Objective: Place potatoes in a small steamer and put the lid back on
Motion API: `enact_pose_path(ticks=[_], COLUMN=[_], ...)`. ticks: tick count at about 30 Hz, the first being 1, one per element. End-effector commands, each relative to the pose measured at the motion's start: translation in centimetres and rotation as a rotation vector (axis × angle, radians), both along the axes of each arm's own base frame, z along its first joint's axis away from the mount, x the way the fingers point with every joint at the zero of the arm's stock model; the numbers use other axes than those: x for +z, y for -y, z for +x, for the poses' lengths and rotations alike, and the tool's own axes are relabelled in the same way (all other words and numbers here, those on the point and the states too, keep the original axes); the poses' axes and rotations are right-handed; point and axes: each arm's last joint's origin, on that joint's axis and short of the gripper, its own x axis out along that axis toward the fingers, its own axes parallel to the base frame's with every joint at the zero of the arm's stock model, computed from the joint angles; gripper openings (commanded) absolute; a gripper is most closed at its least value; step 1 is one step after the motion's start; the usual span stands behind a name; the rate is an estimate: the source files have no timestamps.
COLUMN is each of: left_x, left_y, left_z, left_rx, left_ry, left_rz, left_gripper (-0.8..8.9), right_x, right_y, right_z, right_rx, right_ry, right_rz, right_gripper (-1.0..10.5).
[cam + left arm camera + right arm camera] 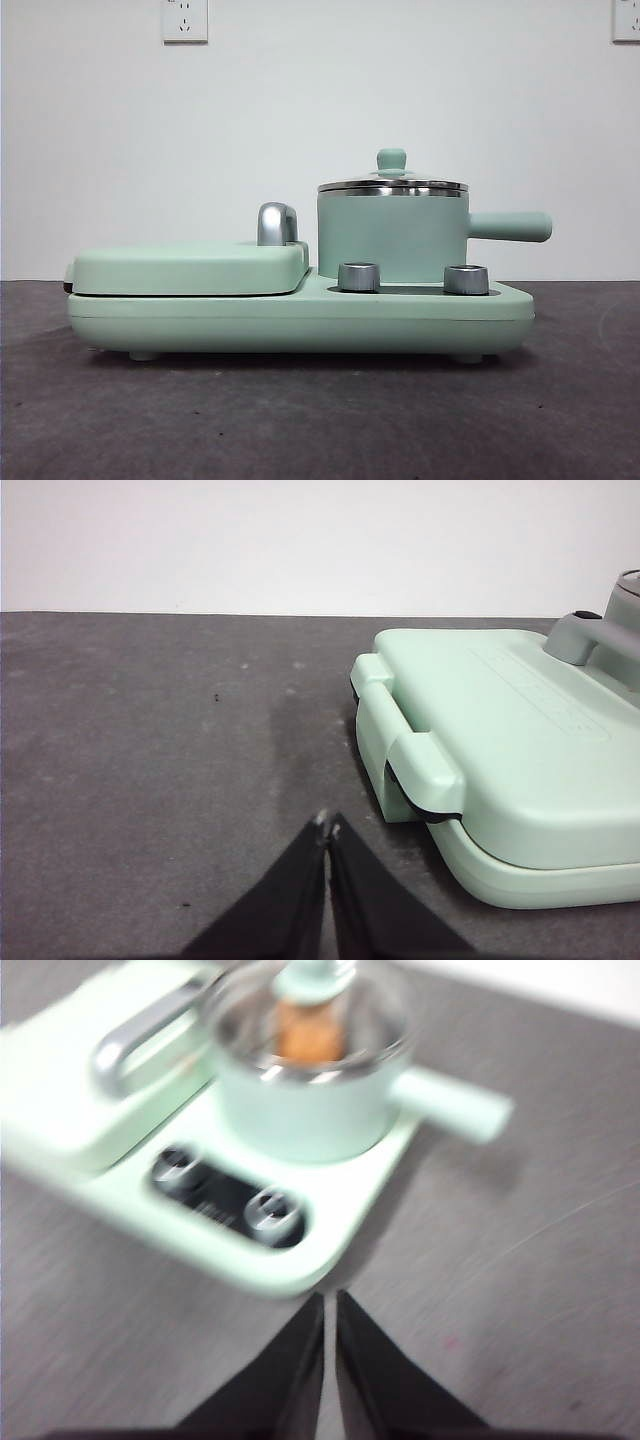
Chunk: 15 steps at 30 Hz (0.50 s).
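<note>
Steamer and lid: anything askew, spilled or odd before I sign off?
Nothing stands out. The lid sits level on the small steamer, the potato shows inside through the glass, and both grippers are clear.

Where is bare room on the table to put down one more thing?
The dark table is bare in front of the cooker, and beside its griddle cover, where the left gripper waits. It is also bare under the pot's handle, near the right gripper. The cooker top is crowded: cover, pot with lid, knobs.

White wall, dark grey table
</note>
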Motion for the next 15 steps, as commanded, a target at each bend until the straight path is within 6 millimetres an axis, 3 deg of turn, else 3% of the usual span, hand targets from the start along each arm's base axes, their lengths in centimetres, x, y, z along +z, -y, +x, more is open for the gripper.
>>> enact_pose_path(ticks=[1,8,15], left_x=[-0.6,-0.6,-0.6], left_y=[0.0,0.0,0.0], left_z=[0.1,0.1,0.1], left_rx=[0.005,0.005,0.005], left_ry=[-0.009,-0.009,-0.009], left_rz=[-0.007,-0.007,-0.007], left_gripper=[0.06,0.06,0.06], right_x=[-2.6,-9.7,-12.9], right_y=[0.6,2.2,2.5], right_z=[0.3,0.0,0.3], right_rx=[-0.067,-0.229,-0.271], right_ry=[0.084,0.216,0.243], right_rz=[0.015,0.032,0.032], right_gripper=[0.2,0.2,0.2])
